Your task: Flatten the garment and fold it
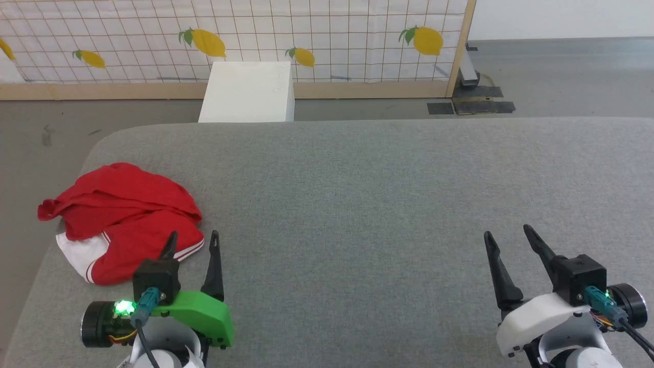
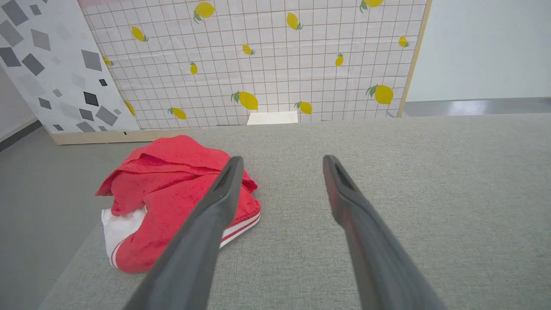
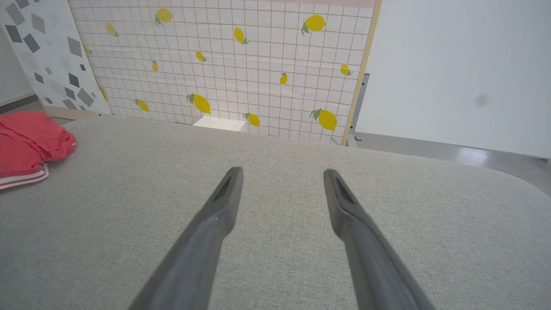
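The garment (image 1: pixel 125 217) lies crumpled in a heap near the table's left edge, red with a white, red-striped sleeve poking out at its near side. In the left wrist view the garment (image 2: pixel 172 198) sits just left of the fingers. My left gripper (image 1: pixel 194 237) is open at the heap's near right corner, one fingertip over the striped hem, nothing held. Far to the right, my right gripper (image 1: pixel 507 231) stands open above bare table; the garment (image 3: pixel 26 146) shows at the far left of its wrist view. The lettering and number are hidden in the folds.
The grey fabric-covered table (image 1: pixel 383 204) stretches wide to the right of the heap. Beyond its far edge stands a white box (image 1: pixel 249 92) against a lemon-print grid screen (image 1: pixel 255 36). Grey floor lies off the table's left edge.
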Robot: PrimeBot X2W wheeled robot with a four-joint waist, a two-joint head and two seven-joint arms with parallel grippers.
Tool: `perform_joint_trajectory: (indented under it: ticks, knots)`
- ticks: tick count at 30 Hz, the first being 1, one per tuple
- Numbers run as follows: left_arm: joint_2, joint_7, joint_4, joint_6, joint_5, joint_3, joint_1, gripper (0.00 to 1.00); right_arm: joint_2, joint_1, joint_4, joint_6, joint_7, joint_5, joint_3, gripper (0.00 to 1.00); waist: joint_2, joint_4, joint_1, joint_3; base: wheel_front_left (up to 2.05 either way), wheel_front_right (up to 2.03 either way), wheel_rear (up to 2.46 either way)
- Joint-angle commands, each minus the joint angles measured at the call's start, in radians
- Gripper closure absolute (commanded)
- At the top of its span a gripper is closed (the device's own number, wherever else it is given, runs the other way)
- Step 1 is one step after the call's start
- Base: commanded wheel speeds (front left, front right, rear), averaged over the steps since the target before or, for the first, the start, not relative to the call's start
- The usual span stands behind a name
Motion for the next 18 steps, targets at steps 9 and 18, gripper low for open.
perform_joint_trajectory:
  ticks: [9,18]
  knots:
    - [0.002,-0.028,0.022,0.028,-0.006,-0.015,-0.012,0.00,0.000,0.001,0.009,0.000,-0.023,0.010,-0.006,0.00,0.0000,0.029,0.0000,0.000,0.00,0.00,0.00]
    - [0.007,-0.047,0.036,0.044,-0.016,-0.023,-0.015,0.00,0.000,0.002,0.014,0.000,-0.041,0.014,-0.009,0.00,0.0000,0.080,0.0000,-0.002,0.00,0.00,0.00]
